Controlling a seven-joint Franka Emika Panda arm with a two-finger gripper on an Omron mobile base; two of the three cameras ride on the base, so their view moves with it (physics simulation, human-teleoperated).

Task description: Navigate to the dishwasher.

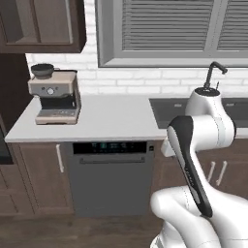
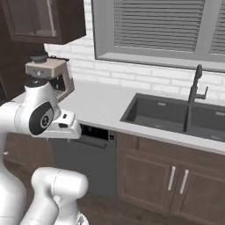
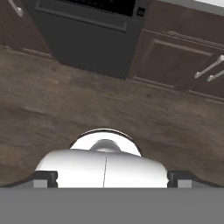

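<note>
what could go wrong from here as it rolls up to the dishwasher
1. The dishwasher sits left of the arm in the left base view, so driving straight ahead would likely end in front of its right side instead of its middle.
2. The arm's elbow still hangs short of the counter edge; closing in too far may bump it.
3. The wooden floor gap ahead looks short, so a late stop could hit the dishwasher's front panel.

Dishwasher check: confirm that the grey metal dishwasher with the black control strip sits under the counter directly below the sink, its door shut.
Wrong in one respect: the grey metal dishwasher with the black control strip sits under the bare white counter, left of the dark sink, not below it. Its door is shut. The left base view shows this.
</note>
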